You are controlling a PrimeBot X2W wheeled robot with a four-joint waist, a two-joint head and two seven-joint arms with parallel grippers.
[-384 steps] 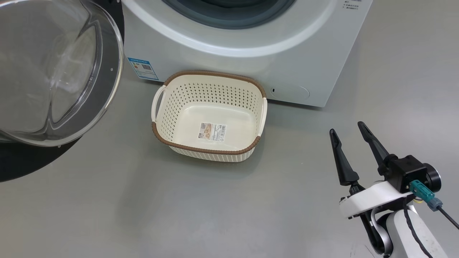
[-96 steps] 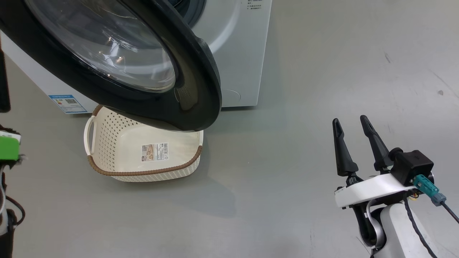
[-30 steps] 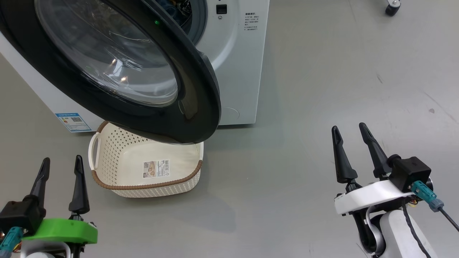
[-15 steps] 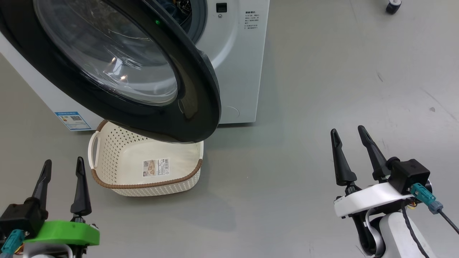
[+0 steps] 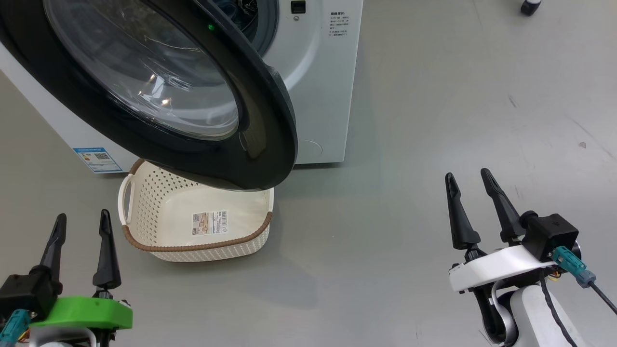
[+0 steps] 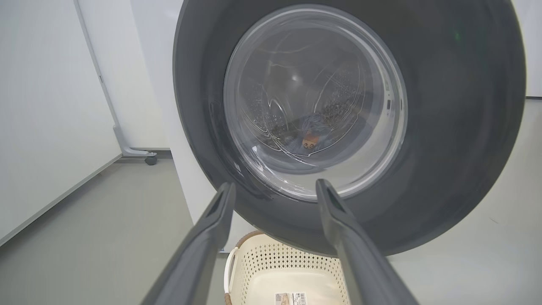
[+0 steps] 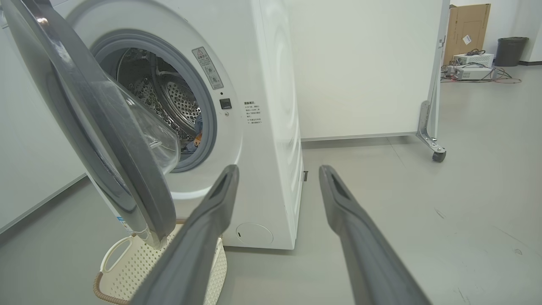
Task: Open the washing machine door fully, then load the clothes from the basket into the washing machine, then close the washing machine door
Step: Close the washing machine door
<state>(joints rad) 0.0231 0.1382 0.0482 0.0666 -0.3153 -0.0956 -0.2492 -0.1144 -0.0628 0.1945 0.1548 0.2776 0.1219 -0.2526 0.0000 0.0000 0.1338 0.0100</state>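
Note:
The washing machine [image 5: 318, 96] is white, and its black-rimmed door [image 5: 270, 125] stands ajar, hanging over the far part of the basket [image 5: 193, 248]. The cream basket holds nothing but its bottom sticker. Through the door's glass [image 6: 313, 101] I see blue clothes [image 6: 311, 140] with an orange patch lying in the drum. They also show past the door's edge as clothes [image 7: 197, 135]. My left gripper [image 5: 82, 215] is open at the lower left, short of the basket, and the left gripper [image 6: 275, 184] faces the door. My right gripper [image 5: 466, 173] is open over bare floor at the right.
Grey floor spreads to the right of the machine. A white wheeled partition [image 7: 368, 63] stands behind it, with a caster [image 7: 438, 154] on the floor. Another white panel [image 6: 51, 106] with a caster [image 6: 150, 160] stands at the machine's other side. A cardboard box [image 7: 465, 25] is far back.
Since the earliest frame the door has swung from wide open to ajar over the basket. My left gripper has come down into the lower left. Over the last second hardly anything moved.

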